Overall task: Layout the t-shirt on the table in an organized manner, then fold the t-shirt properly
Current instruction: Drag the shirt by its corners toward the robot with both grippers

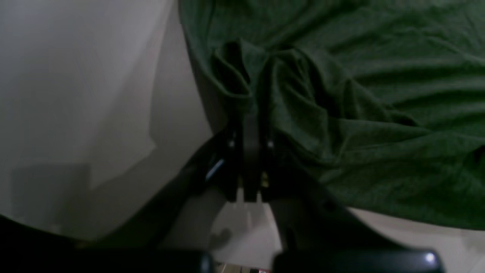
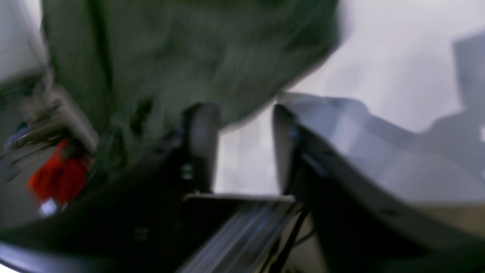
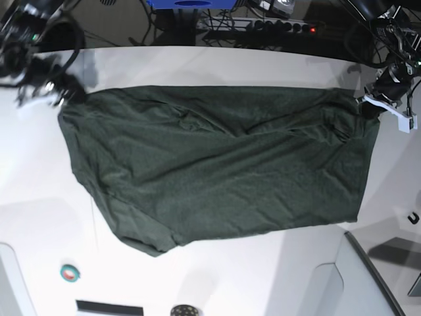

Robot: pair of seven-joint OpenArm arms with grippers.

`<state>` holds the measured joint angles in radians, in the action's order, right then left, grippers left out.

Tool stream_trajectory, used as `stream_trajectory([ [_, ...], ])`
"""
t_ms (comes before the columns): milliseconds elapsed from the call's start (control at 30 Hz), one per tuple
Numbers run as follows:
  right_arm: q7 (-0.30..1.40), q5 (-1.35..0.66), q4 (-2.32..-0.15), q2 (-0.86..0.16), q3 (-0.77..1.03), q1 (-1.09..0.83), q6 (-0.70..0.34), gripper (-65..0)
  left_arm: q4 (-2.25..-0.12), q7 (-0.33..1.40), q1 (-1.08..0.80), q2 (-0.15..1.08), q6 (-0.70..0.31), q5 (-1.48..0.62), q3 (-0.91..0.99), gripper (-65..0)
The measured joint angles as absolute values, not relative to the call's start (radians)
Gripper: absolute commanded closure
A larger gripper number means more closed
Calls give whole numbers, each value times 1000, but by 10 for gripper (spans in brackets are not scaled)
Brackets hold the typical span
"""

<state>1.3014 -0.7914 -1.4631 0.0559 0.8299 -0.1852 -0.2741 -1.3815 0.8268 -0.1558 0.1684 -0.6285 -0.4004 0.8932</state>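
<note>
The dark green t-shirt (image 3: 217, 164) lies spread wide and wrinkled across the white table (image 3: 217, 263). My left gripper (image 1: 250, 102) is shut on a bunched fold at the t-shirt's (image 1: 360, 94) edge. In the base view this gripper (image 3: 367, 105) sits at the shirt's far right corner. My right gripper (image 2: 242, 129) is open, with only white table showing between its fingers (image 2: 202, 129); that view is blurred. The t-shirt (image 2: 189, 57) lies just beyond its tips. In the base view the right gripper (image 3: 62, 95) is at the shirt's far left corner.
A small teal round object (image 3: 68, 272) lies near the table's front left. A black hook-shaped piece (image 3: 413, 218) lies at the right. A dark-edged grey panel (image 3: 368, 276) sits at the front right. Cables and a power strip (image 3: 263, 26) run behind the table. Something red (image 2: 57, 178) shows blurred beside the right wrist.
</note>
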Motion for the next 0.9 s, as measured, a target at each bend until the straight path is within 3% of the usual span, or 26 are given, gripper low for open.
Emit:
stream_trajectory([
  [233, 1084, -809, -1453, 22, 762, -211, -308, -300, -1381, 828, -147, 170, -628, -396, 895, 0],
  [733, 930, -936, -1110, -15, 717, -148, -370, -297, -1382, 828, -142, 172, -628, -396, 895, 0],
  [900, 916, -937, -1086, -17, 717, -131, -376, -291, -1382, 828, -141, 172, -628, -397, 895, 0],
])
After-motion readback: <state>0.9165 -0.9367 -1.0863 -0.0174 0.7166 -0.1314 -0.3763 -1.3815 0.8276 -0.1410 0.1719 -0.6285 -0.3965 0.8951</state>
